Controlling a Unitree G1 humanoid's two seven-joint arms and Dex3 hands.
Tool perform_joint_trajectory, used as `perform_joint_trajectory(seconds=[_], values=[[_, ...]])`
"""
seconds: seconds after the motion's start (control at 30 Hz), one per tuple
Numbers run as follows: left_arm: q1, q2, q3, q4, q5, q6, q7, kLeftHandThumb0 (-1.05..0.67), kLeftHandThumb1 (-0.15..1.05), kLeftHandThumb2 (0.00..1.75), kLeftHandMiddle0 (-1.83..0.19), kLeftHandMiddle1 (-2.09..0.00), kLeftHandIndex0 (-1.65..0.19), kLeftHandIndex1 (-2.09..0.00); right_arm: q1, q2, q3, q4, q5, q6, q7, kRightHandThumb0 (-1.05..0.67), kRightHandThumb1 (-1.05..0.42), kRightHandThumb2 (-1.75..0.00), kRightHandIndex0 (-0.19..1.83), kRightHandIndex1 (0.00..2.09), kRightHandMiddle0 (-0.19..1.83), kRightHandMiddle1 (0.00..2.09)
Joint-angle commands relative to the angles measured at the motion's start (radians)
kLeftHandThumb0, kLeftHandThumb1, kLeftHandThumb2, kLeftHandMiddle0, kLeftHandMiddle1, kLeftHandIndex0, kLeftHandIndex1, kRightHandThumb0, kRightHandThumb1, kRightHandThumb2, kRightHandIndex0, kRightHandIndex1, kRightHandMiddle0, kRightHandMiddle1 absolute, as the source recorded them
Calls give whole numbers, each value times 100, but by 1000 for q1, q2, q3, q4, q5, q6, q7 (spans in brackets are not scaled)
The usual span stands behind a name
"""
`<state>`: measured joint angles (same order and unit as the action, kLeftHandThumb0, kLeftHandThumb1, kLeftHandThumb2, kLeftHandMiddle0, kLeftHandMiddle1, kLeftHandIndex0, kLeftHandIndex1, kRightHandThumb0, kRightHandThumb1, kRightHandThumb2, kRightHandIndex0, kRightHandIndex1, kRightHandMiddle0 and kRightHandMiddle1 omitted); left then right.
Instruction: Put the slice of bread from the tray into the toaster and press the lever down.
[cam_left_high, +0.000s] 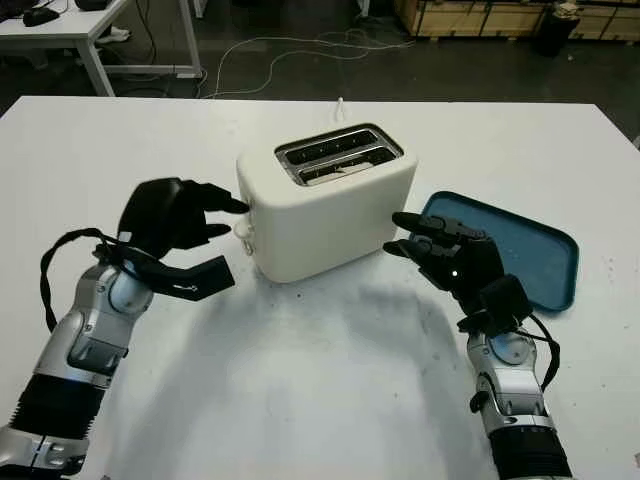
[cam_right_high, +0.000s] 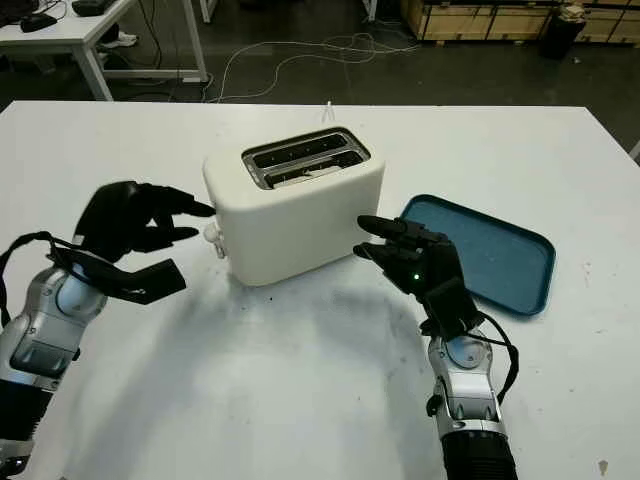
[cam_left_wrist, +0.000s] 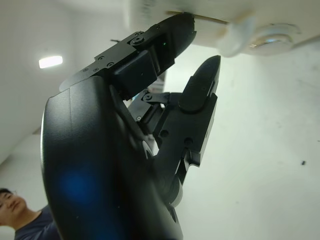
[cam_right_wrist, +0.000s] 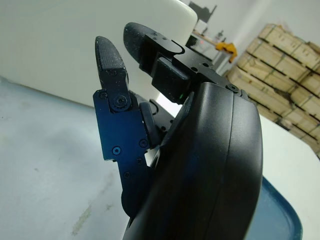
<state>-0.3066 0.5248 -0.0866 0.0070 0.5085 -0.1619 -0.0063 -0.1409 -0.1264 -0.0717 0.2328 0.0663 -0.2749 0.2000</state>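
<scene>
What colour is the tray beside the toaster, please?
The tray is teal blue, clearest in the left eye view.

White table (cam_left_high: 320, 400), cream toaster (cam_left_high: 330, 215) centre, blue tray (cam_left_high: 530, 250) beside

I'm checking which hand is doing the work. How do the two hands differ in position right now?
The left hand is at the toaster's lever end, fingertips touching it; the right hand sits by the opposite end, before the blue tray. The left is about as high as the right. Both are black and hold nothing.

toaster (cam_left_high: 325, 205) blocks btwn hands
</scene>
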Motion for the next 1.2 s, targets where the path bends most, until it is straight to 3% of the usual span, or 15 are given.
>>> perform_joint_trajectory(seconds=[0.0, 0.2, 0.43, 0.6, 0.77, 0.93, 1.17], values=[[-12, -6, 5, -41, -15, -26, -8, -8, 81, 0, -90, -137, -124, -2, -10, -2, -2, -3, 11, 20, 2, -48, -91, 0, 108, 25, 106, 0], [11, -7, 49, -103, -7, 7, -9, -7, 80, 0, -88, -141, -124, -2, -14, -3, -2, 3, 9, 12, 1, -48, -91, 0, 108, 25, 106, 0], [67, -37, 89, -142, -38, 22, -4, -9, 83, 1, -87, -128, -123, -1, -31, -14, -12, 21, 3, -15, -3, -47, -91, 0, 107, 24, 104, 0], [141, -97, 133, -143, -96, 19, 27, -15, 86, 1, -83, -122, -122, 0, -110, -68, -67, 83, 50, -16, 39, -50, -90, 0, 105, 23, 102, 0], [198, -109, 182, -160, -135, 2, 33, -18, 88, 1, -78, -110, -113, 0, -222, -173, -99, 166, 58, 2, 113, -53, -90, 0, 99, 19, 98, 0], [165, -22, 227, -173, -167, 14, -60, -20, 84, 0, -84, -93, -110, 0, -349, -273, -105, 272, 37, 9, 158, -52, -89, 0, 98, 15, 96, 0], [24, 146, 234, -161, -149, 76, -221, -32, 77, 0, -94, -65, -110, -1, -517, -391, -53, 355, -39, 43, 214, -53, -82, 0, 103, 13, 98, 0]])
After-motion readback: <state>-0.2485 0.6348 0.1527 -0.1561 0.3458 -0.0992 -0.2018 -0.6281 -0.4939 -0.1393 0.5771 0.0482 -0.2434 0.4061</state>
